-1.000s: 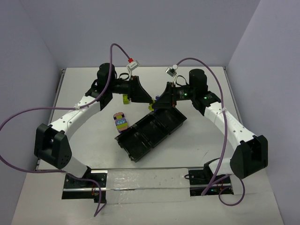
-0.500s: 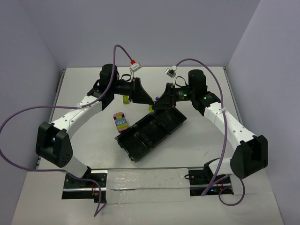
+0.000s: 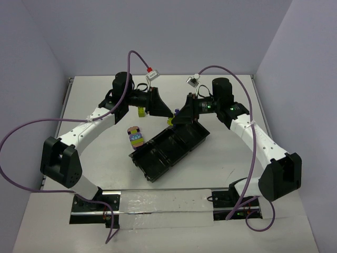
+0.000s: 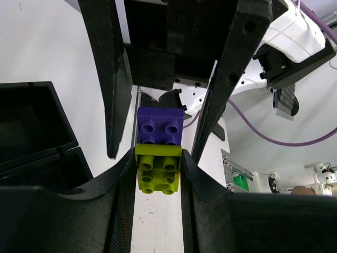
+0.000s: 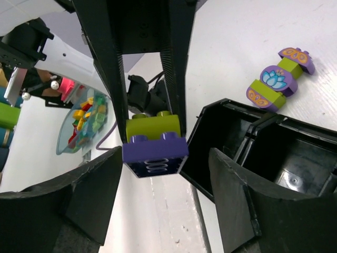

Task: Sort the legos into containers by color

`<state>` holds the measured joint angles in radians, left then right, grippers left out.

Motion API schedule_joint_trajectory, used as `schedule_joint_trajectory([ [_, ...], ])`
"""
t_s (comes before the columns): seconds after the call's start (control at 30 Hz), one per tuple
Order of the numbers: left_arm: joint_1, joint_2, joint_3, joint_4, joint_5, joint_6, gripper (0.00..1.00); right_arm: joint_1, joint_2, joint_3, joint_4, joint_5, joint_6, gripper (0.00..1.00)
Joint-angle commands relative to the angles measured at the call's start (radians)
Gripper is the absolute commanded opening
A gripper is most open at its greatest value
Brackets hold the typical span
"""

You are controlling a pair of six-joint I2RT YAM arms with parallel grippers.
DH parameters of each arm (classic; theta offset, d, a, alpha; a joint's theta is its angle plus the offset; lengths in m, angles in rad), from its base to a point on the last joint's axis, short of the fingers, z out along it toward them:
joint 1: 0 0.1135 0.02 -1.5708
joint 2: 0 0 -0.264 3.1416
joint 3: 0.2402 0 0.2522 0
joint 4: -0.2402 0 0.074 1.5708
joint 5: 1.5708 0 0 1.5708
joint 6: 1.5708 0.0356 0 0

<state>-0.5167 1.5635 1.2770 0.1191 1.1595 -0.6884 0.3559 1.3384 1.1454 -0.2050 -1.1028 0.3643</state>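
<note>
- Left pincer [image 4: 159, 164] pinches the yellow-green lego [image 4: 158, 173] just beyond the tray's [image 3: 139, 158] far end; we judge it anchors the pair
- Right pincer [image 5: 164, 161] stands spread around the attached purple lego [image 5: 155, 154]

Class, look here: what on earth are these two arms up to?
Near the far corner of the black tray, the left gripper is shut on a yellow-green brick with a purple brick stuck to it. The right gripper has its jaws open around the purple one. A multicoloured block lies beside the tray.
</note>
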Motion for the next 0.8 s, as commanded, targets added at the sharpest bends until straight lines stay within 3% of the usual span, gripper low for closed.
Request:
schedule_joint_trajectory([
  [0.0, -0.005, -0.015, 0.023, 0.064, 0.023, -0.023, 0.00, -0.056, -0.058, 0.032, 0.013, -0.032, -0.007, 0.74],
  [0.17, -0.005, -0.010, 0.021, 0.102, 0.031, -0.045, 0.00, -0.076, -0.064, 0.037, 0.058, -0.045, 0.028, 0.74],
  [0.47, -0.005, -0.011, 0.025, 0.094, 0.029, -0.040, 0.00, -0.092, -0.041, -0.029, 0.375, -0.107, 0.271, 0.71],
  [0.67, -0.005, -0.010, 0.017, 0.117, 0.032, -0.056, 0.00, -0.092, -0.032, -0.031, 0.367, -0.105, 0.264, 0.61],
  [0.77, -0.005, -0.009, 0.014, 0.129, 0.033, -0.063, 0.00, -0.090, -0.029, -0.034, 0.365, -0.107, 0.262, 0.61],
])
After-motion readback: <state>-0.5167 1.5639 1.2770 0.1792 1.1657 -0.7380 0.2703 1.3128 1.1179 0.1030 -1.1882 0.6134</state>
